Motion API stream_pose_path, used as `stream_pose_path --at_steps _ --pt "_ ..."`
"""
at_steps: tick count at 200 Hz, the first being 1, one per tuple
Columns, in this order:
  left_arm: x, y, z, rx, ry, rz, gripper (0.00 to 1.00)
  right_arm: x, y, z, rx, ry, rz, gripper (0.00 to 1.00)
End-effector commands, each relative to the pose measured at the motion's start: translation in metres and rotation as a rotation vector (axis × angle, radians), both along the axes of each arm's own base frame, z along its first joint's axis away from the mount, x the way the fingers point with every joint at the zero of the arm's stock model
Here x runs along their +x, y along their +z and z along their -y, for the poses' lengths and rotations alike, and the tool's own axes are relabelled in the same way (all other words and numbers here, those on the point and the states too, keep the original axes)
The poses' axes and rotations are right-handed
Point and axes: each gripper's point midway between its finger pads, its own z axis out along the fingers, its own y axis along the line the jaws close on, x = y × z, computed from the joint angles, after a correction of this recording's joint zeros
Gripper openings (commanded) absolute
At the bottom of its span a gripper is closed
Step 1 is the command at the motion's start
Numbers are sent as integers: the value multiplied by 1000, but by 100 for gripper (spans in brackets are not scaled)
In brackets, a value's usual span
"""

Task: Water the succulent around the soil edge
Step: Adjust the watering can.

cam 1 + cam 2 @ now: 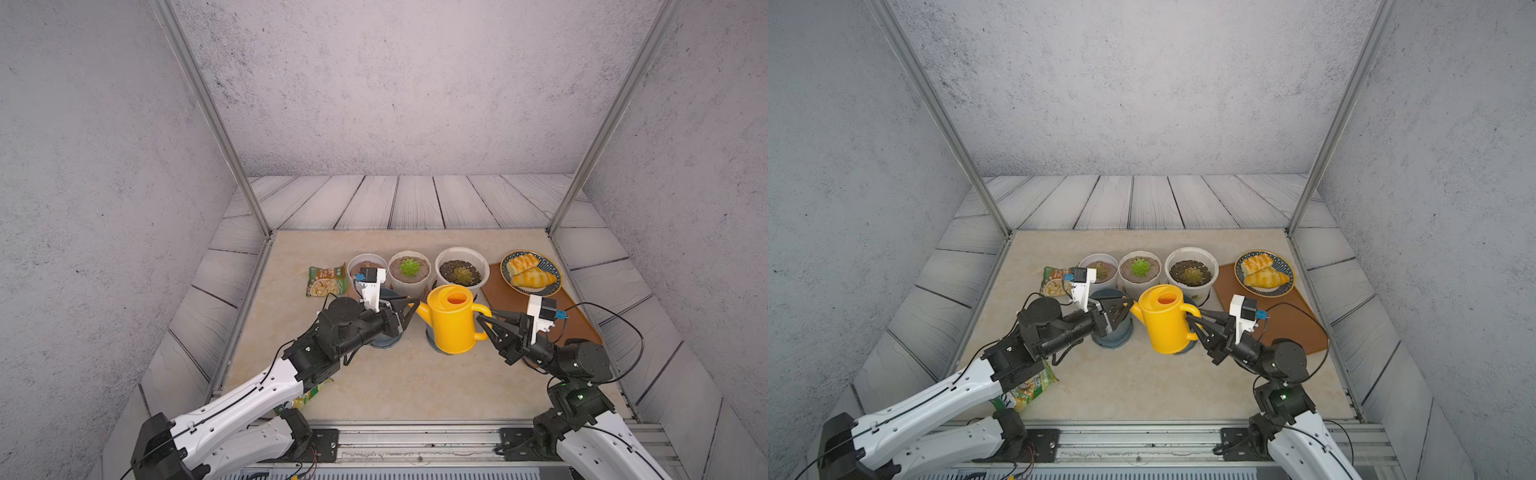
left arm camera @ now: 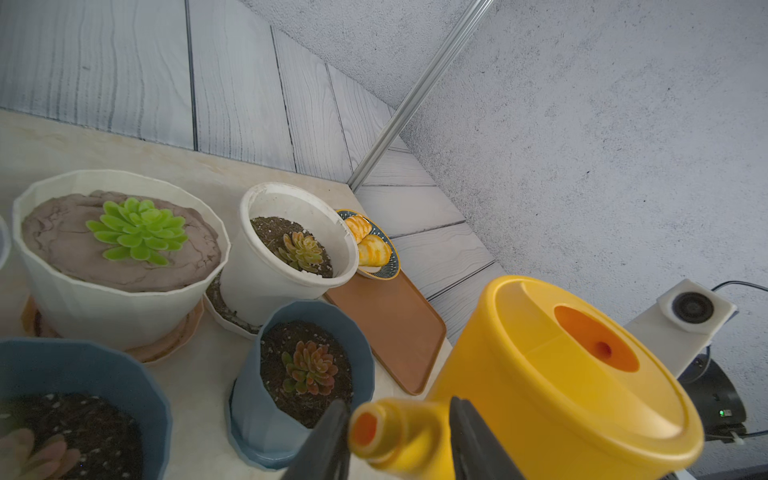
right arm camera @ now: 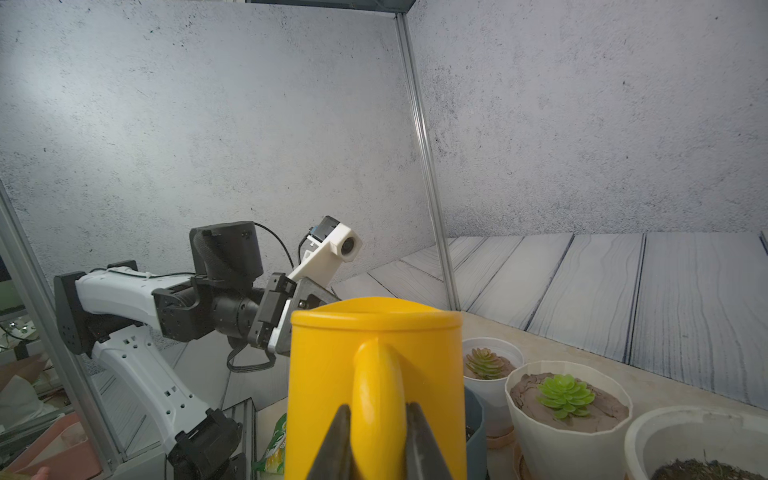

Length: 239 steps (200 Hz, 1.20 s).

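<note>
The yellow watering can (image 1: pixel 453 328) hangs above the table's middle, over a blue pot (image 1: pixel 432 345) that it mostly hides. My right gripper (image 3: pixel 379 409) is shut on its curved handle (image 3: pixel 376 374). My left gripper (image 2: pixel 399 405) is closing around the spout (image 2: pixel 386 432). Just past the spout's mouth in the left wrist view stands that blue pot (image 2: pixel 249 399), holding a reddish succulent (image 2: pixel 309 368) in dark soil. A second blue pot (image 1: pixel 386 340) sits under my left wrist.
Along the back stand a small white pot (image 1: pixel 365 259), a faceted white pot with a green succulent (image 1: pixel 409 268) and a round white pot (image 1: pixel 461 272). A plate of pastries (image 1: pixel 532 270) rests on a brown tray (image 1: pixel 519 309). Snack packets (image 1: pixel 326 280) (image 1: pixel 1030 388) lie at the left.
</note>
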Motion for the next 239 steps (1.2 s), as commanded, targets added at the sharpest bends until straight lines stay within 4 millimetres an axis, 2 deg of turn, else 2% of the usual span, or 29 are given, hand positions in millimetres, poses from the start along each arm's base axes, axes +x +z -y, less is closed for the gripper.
stream_pose_path --at_steps 1,15,40,83,121,167,187,212,239 --pt "1 25 3 -38 -7 54 36 -7 11 -5 -26 19 67 0" --pt "1 19 4 -27 -10 44 31 -7 11 -6 -51 10 81 0" --pt "4 16 4 -14 0 45 27 -8 6 -14 -159 11 89 0" --pt "10 29 -8 63 59 145 25 -7 -24 -35 -361 102 -61 0" --pt "9 45 -22 121 99 228 25 -2 -64 -49 -597 91 -205 0" --pt "4 52 -32 126 112 270 25 3 -75 -54 -698 79 -272 0" --pt "1 48 -36 145 112 269 26 12 -67 -51 -695 9 -259 0" --pt "1 27 -53 194 170 211 33 16 -29 -40 -566 -88 -160 0" --pt "2 5 -71 170 244 142 60 -4 16 -41 -333 -36 24 0"
